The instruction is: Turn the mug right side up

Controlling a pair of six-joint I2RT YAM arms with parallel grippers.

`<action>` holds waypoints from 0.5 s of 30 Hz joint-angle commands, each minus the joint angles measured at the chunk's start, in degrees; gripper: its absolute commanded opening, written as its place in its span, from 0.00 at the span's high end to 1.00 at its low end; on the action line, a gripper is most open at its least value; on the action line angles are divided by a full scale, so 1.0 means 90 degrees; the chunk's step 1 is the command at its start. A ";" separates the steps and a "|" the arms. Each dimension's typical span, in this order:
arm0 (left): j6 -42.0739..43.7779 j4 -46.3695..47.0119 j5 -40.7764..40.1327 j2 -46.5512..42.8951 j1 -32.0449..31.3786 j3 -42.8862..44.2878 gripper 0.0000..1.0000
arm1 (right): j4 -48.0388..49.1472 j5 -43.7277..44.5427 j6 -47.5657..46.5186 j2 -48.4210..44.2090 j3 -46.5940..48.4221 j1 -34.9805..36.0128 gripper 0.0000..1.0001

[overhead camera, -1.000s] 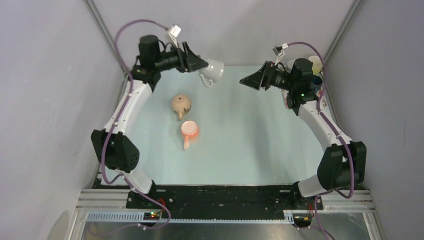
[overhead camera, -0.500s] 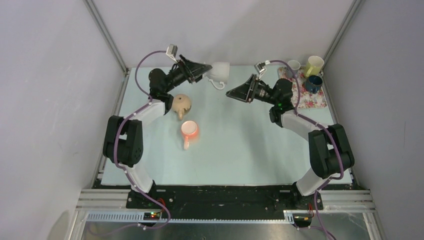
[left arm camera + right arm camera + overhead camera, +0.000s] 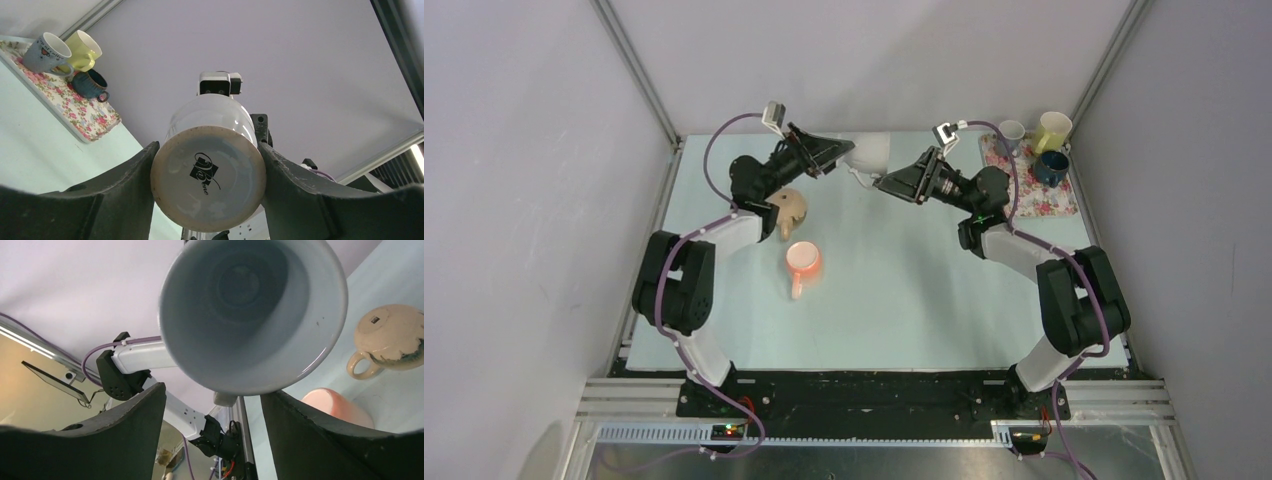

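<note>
A white mug (image 3: 871, 150) is held on its side in the air above the far middle of the table (image 3: 924, 300), its handle pointing to the near side. The left gripper (image 3: 207, 150) clamps it, with fingers pressed on either side near the base. The right gripper (image 3: 212, 390) is spread wide at the mug's mouth; whether it touches cannot be told. There are six mugs in all: this one, a beige mug (image 3: 792, 207) base up and half hidden by the left arm, a pink mug (image 3: 803, 260), and three on a floral tray (image 3: 1044, 195).
</note>
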 commanded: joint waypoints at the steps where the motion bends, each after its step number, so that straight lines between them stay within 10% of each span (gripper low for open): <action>1: -0.0064 0.0749 -0.0261 -0.0068 -0.0173 0.0095 1.00 | 0.0288 0.0273 -0.0067 -0.0064 -0.0072 0.0098 0.27; 15: 0.0335 0.0749 -0.0322 -0.0097 -0.0542 -0.0229 1.00 | 0.0329 0.0537 0.0070 -0.0304 -0.0226 0.0218 0.36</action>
